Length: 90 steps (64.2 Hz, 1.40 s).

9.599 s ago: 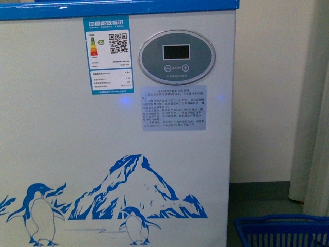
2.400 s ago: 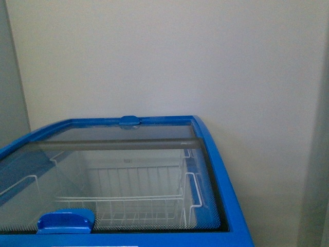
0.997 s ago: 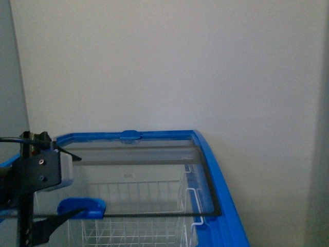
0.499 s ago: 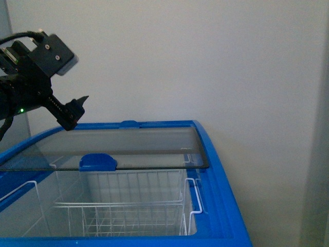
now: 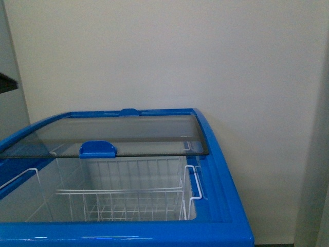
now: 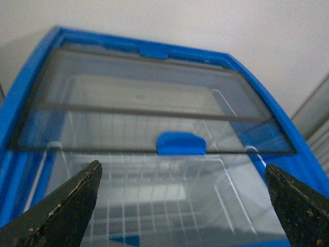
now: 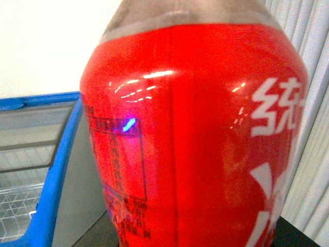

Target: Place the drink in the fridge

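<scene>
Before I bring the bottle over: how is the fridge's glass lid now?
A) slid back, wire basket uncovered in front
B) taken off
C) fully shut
A: the glass lid, blue handle at its near edge, sits over the rear half of the fridge, and the wire basket lies uncovered in front.

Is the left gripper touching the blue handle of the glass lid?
Apart. In the left wrist view the left gripper is open, and both its fingers stand clear of the blue handle, with a plain gap on each side.
</scene>
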Available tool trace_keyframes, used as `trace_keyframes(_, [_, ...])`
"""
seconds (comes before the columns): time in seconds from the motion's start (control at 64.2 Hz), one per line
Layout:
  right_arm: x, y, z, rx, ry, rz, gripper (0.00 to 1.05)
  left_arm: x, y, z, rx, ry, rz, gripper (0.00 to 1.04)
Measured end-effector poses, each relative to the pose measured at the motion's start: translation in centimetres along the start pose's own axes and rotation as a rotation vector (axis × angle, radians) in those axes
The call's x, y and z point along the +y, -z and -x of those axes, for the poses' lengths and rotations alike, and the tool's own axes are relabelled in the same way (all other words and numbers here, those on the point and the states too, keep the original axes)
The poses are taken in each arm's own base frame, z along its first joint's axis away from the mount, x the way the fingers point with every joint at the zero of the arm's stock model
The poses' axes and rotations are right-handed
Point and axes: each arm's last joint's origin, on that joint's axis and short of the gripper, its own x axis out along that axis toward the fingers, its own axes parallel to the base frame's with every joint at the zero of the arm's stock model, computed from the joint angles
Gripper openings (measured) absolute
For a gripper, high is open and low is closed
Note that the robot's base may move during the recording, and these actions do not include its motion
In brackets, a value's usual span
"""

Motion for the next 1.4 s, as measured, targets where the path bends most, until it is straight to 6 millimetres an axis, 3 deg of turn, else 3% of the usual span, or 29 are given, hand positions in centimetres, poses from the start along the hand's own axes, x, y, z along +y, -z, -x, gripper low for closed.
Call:
trace_keyframes(0.093, [0.0, 0.0, 0.0, 0.0, -0.001, 0.0, 0.36, -1.3, 2.2, 5.7, 0.06, 0.034, 0.127, 0.97])
trace_keyframes(0.234, [0.0, 0.0, 0.0, 0.0, 0.0, 0.0, 0.36, -2.8, 3.6, 10.7, 0.034, 0.032, 0.174, 0.96])
trace_keyframes(0.327, [0.0, 0.1, -0.1, 0.013, -0.009, 0.011, 0.36, -3.7, 5.1, 13.1, -0.122, -0.181, 0.001, 0.82])
trace_keyframes(0.436, [-0.1, -0.2, 0.0, 0.227, -0.163, 0.154, 0.36, -4.3, 8.7, 15.1, -0.173, -0.326, -0.121, 0.65])
trace_keyframes(0.639, [-0.2, 1.1, -1.0, 0.368, -0.346, 0.308, 0.36, -4.5, 11.4, 15.0, -0.174, -0.337, -0.18, 0.36])
trace_keyframes(0.81, [1.4, 0.3, -5.8, 0.331, -0.507, 0.593, 0.36, -5.1, 13.0, 14.5, -0.176, -0.329, -0.192, 0.02])
trace_keyframes(1.044, [4.7, 1.5, -11.7, 0.277, -0.68, 1.021, 0.36, -4.9, 14.0, 14.3, -0.173, -0.328, -0.197, 0.03])
trace_keyframes(1.184, [9.9, 2.4, -16.1, 0.206, -0.836, 1.319, 0.36, -4.8, 14.6, 14.2, -0.174, -0.327, -0.197, 0.03])
trace_keyframes(1.247, [12.0, 2.7, -17.4, 0.184, -0.874, 1.369, 0.36, -4.7, 14.8, 14.2, -0.174, -0.327, -0.197, 0.03])
trace_keyframes(1.402, [20.2, 4.7, -20.4, 0.129, -0.984, 1.408, 0.36, -4.6, 15.3, 14.1, -0.173, -0.327, -0.197, 0.03])
